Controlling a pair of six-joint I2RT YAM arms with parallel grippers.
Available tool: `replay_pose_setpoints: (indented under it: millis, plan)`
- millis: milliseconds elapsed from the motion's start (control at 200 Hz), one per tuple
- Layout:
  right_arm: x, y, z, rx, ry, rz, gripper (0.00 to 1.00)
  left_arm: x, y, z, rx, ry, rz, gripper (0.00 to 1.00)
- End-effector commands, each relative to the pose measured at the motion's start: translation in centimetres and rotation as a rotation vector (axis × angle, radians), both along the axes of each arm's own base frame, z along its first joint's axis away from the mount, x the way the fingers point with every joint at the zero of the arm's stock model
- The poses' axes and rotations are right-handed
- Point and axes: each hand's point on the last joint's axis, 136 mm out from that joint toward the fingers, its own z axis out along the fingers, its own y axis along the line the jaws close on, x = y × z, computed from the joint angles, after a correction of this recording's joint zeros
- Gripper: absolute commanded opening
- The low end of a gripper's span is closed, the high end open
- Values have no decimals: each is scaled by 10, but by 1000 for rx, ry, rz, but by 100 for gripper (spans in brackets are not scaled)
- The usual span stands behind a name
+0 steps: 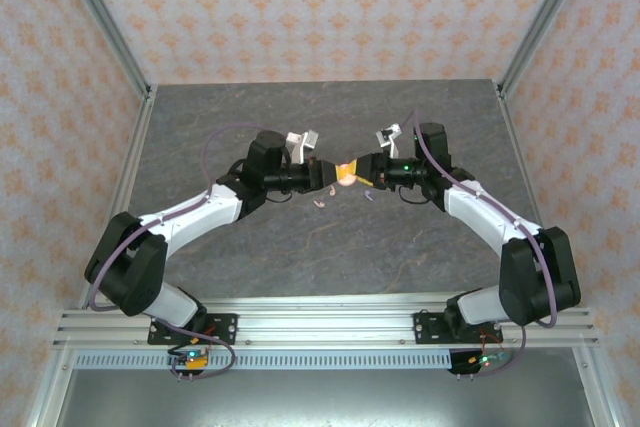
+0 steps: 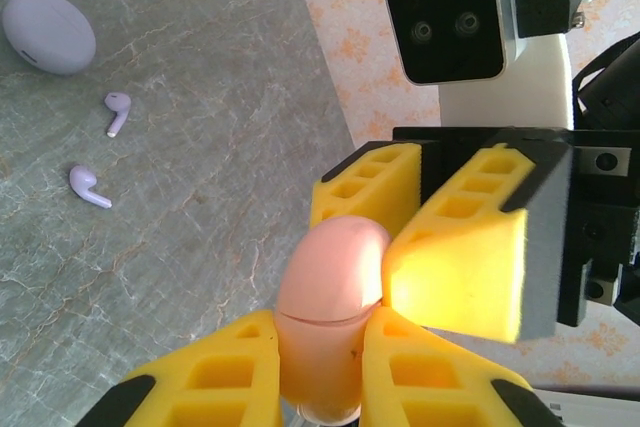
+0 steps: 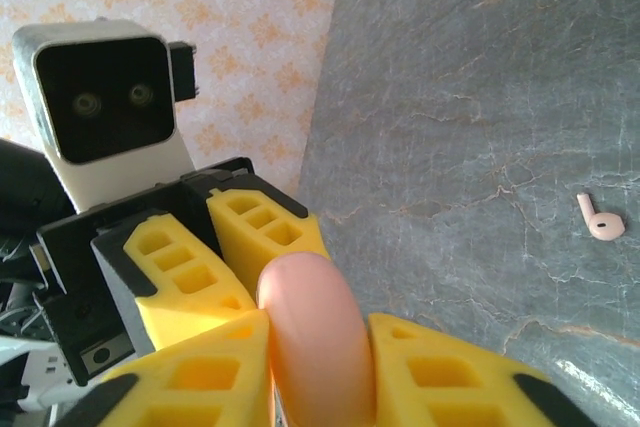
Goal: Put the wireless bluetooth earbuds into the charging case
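Note:
A salmon-pink charging case [image 2: 332,287] hangs closed above the middle of the table, clamped from both sides. My left gripper [image 2: 320,332] is shut on its lower half, and from the opposite side the right gripper [image 3: 318,347] is shut on the same case [image 3: 312,337]. In the top view the two grippers meet at the case [image 1: 347,173]. Two lilac earbuds [image 2: 117,112] [image 2: 88,187] lie loose on the table beside a closed lilac case [image 2: 48,31]. Two pink earbuds lie on the table to the left.
The grey marbled table [image 1: 330,247] is walled by patterned panels, with metal rails at its left and right edges. Small earbuds lie just below the grippers [image 1: 320,203] [image 1: 367,194]. Both arms arch inward from the near edge.

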Motion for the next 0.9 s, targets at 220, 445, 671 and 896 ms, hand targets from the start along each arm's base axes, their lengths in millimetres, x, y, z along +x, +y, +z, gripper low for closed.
replay_pose_setpoints:
  millis: [220,445,671,896]
  plan:
    - [1,5,35,47,-97,6,20,-10,5,32,-41,-74,-18,42]
    - [-1,4,67,94,-146,-8,20,-18,18,55,-138,-128,16,58]
    - [-8,9,91,130,-188,11,20,-25,20,78,-193,-184,0,59]
    - [-16,12,101,138,-214,34,20,-27,18,86,-202,-201,-14,53]
